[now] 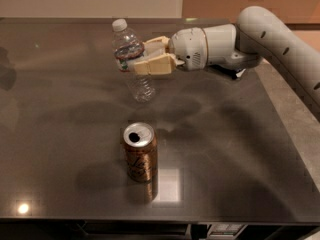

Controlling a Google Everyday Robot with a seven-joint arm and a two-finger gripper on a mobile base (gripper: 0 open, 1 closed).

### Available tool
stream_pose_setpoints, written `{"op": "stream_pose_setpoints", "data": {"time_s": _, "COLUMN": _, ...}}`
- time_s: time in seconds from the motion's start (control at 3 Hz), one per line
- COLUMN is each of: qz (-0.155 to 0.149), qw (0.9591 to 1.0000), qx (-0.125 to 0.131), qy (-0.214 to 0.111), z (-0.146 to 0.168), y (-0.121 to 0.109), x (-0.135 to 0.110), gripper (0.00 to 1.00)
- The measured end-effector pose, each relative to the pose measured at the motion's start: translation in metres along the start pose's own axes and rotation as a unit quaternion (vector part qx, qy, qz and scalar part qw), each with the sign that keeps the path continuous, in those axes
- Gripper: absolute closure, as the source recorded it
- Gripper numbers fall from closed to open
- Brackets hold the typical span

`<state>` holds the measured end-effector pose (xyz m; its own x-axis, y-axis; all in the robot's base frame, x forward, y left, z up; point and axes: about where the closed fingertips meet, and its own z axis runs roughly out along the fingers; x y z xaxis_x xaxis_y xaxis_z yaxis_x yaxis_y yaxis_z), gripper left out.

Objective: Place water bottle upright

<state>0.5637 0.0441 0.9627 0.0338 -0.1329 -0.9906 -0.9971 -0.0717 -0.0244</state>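
Observation:
The water bottle is clear ribbed plastic with a white cap and a red-and-white label band. It is almost upright, cap up and leaning a little to the left, its base close to the table top. My gripper reaches in from the right and is shut on the bottle around its middle, with tan fingers on either side. The white arm stretches off to the upper right.
A brown-gold drink can stands upright in front of the bottle, nearer the table's front edge. The dark glossy table ends at the right along a grey floor. A dark object is partly hidden behind the arm.

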Motion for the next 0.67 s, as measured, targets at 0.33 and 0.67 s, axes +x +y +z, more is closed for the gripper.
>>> {"op": "stream_pose_setpoints", "data": {"time_s": 0.33, "qz": 0.003, "qw": 0.9999, "qx": 0.004, "qy": -0.016, "z": -0.0016, "y": -0.0015, "x": 0.0058, "gripper": 1.0}}
{"op": "stream_pose_setpoints", "data": {"time_s": 0.67, "qz": 0.009, "qw": 0.9995, "qx": 0.006, "qy": -0.031, "z": -0.0017, "y": -0.0036, "x": 0.0128, "gripper": 1.0}}
